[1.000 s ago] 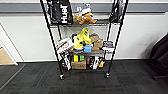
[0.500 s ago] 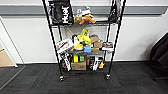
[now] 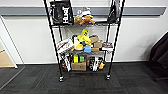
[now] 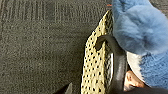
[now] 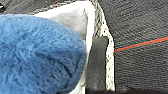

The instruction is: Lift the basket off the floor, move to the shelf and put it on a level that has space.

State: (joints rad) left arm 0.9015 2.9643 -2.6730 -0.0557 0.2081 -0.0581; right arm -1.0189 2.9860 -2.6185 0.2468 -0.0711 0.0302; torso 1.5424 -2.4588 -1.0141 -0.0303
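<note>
The shelf (image 3: 52, 37), a black wire rack on casters, stands straight ahead against the white wall on the dark carpet floor (image 3: 82, 85). Its posts run past the picture's upper edge, so a level with room is hidden; the three tiers I see are crowded with bags, toys and boxes. The cream woven basket (image 4: 96, 65) shows close up in the left wrist view, with its dark end handle (image 4: 117, 67) and a fluffy blue toy (image 4: 140, 27) inside. The right wrist view has the basket's other end (image 5: 108, 60), pale lining, handle (image 5: 97, 62) and the blue toy (image 5: 37, 52).
A brown cardboard box (image 3: 78, 66) sits on the rack's bottom tier. A dark bulky object (image 3: 160, 52) stands at the right against the wall. At the left a doorway opens onto tan wooden floor (image 3: 6, 58). A red line (image 5: 142, 43) crosses the carpet beside the basket.
The whole head picture has shifted a little: the shelf sits slightly lower. Nothing on the shelf has moved.
</note>
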